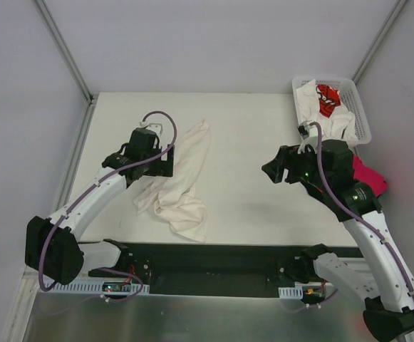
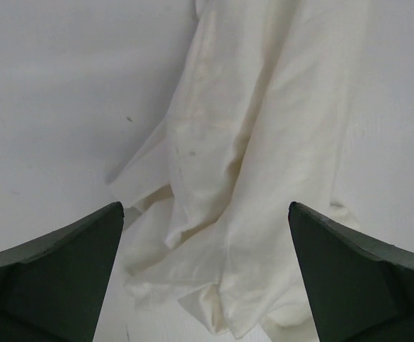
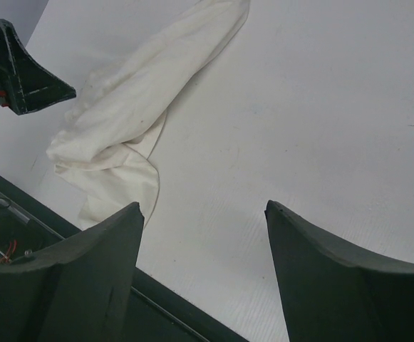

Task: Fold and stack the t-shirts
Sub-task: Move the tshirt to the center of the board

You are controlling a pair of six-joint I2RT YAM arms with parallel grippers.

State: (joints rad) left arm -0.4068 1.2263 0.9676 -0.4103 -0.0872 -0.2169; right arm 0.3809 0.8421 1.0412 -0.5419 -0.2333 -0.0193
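Over the crumpled cream t-shirt [image 1: 182, 182], left fingers [image 1: 167, 159] hung wide open; right fingers [image 1: 276, 168] released, empty. A pinch risked bunching several layers.

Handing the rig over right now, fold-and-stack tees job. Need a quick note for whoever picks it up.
Left gripper: open, empty, over the cream t-shirt, which lies crumpled and unfolded on the left half of the table.
Right gripper: open, empty, over bare table.
White shirt with red print is in the basket at the far right corner. Magenta shirt lies by the right edge, partly hidden by the right arm.
Done: nothing folded, no stack in view.
Left: flatten and fold the cream t-shirt, then the others, and stack.
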